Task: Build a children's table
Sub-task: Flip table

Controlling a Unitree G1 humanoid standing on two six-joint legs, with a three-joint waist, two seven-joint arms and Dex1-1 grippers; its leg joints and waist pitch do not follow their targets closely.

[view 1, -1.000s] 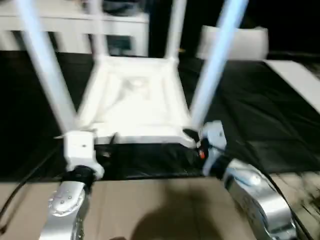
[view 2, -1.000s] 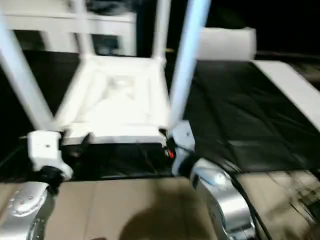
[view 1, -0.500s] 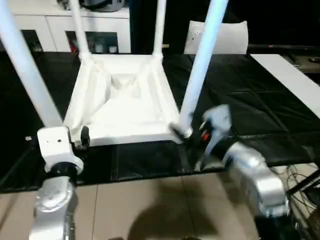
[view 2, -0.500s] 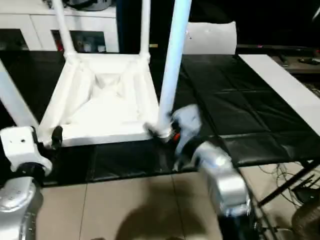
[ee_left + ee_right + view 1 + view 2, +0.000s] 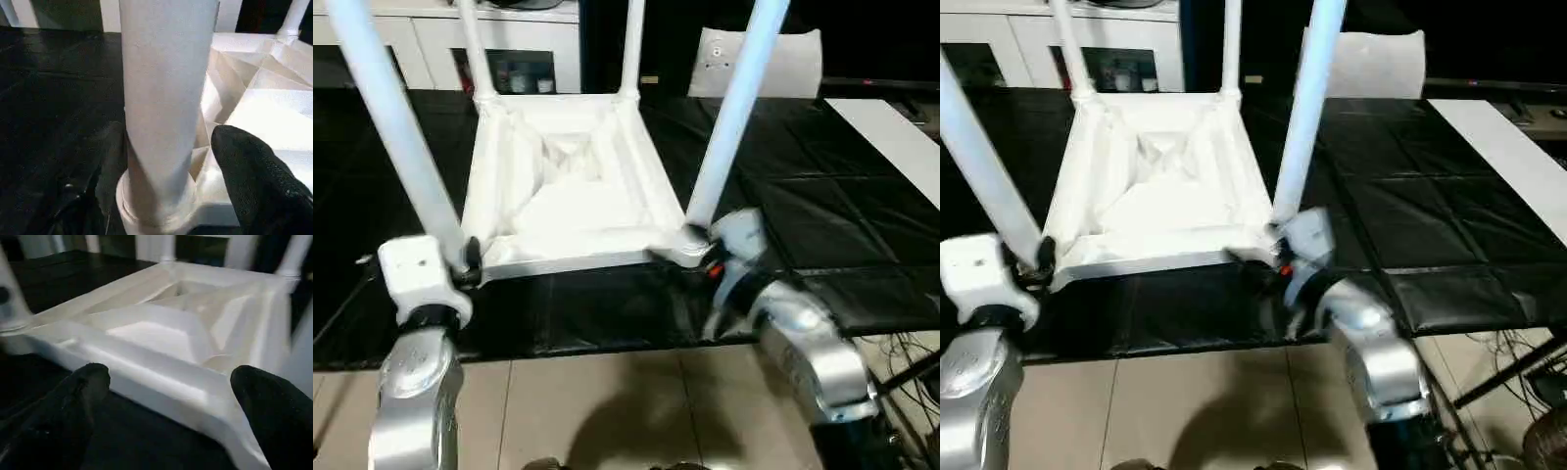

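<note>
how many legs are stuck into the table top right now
4, one standing in each corner socket of the upturned table top: near left leg by the left gripper, near right leg by the right gripper, far left leg, far right leg.

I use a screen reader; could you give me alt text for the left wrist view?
A thick white table leg stands in its corner socket between the left gripper's open black jaws, with the ribbed underside of the tabletop beside it on a black mat.
</note>
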